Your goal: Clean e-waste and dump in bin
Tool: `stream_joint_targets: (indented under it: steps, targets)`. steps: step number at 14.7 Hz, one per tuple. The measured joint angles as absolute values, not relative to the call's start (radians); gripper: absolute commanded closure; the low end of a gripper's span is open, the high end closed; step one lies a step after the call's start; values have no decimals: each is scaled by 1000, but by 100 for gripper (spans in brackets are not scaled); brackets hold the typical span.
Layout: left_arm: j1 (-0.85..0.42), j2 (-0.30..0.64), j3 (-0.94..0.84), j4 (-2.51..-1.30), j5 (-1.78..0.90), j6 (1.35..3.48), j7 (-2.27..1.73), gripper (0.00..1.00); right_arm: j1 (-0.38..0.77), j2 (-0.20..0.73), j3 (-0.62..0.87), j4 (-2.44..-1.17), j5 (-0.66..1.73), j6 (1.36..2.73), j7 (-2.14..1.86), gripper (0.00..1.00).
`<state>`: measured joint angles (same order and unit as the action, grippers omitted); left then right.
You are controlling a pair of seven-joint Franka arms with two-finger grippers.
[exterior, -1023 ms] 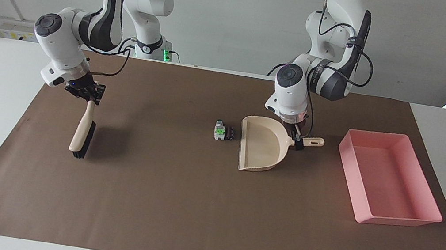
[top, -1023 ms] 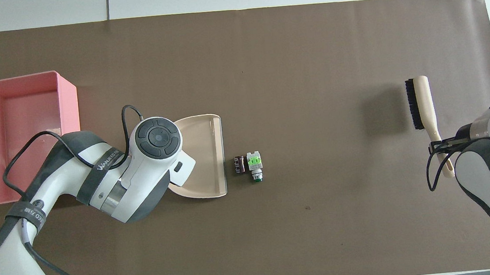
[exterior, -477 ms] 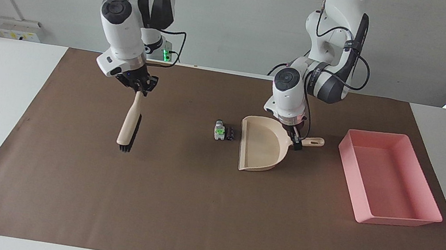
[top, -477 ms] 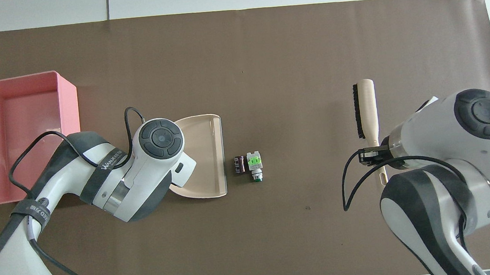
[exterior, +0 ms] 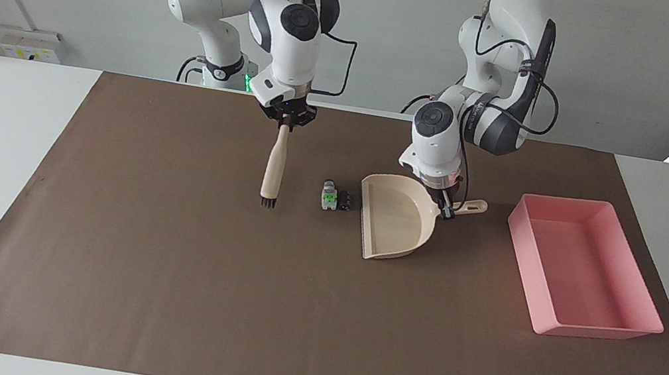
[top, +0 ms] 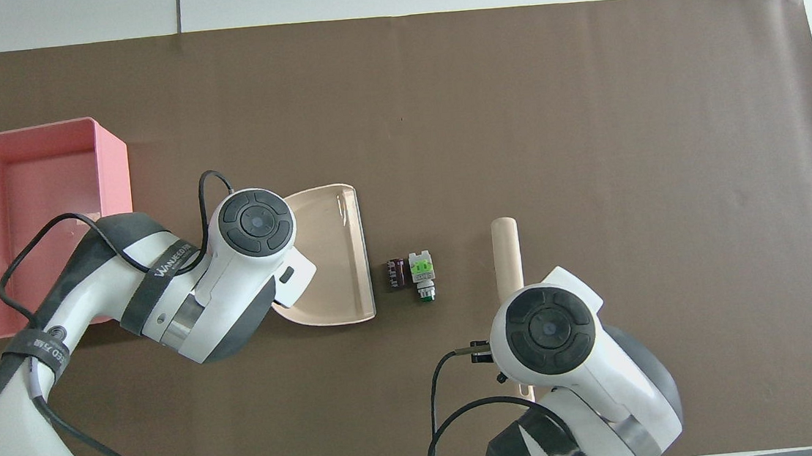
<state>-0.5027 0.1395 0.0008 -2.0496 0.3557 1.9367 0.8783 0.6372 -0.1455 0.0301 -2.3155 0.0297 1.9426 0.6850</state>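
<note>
On the brown paper mat [exterior: 156, 293] covering the white table, the right gripper [exterior: 285, 121], clamping a beige brush [exterior: 274, 168], is hanging mid-frame beside the two tiny e-waste bits [exterior: 335, 197], which are lying between its bristles and the beige dustpan [exterior: 397, 217] that the left gripper [exterior: 445, 203] is gripping, with the pink bin [exterior: 583, 267] toward the frame's right.

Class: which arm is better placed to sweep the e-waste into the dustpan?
Right. Its gripper holds the brush beside the e-waste, opposite the dustpan, which the left gripper steadies.
</note>
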Motion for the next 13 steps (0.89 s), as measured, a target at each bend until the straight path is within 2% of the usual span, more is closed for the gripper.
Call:
stream_joint_targets:
  steps: [3,9,13]
  targets:
    - [-491,135,6,-1981,358,1835,914,100,677,-104,30,-2318,30,1973,706,100]
    - [-517,160,-1,-1983,409,1824,922,100,695,-26,29,-2287,30,2053,719,100]
    - [-558,197,-2,-1983,428,1814,899,100,766,62,29,-2207,30,2067,798,100]
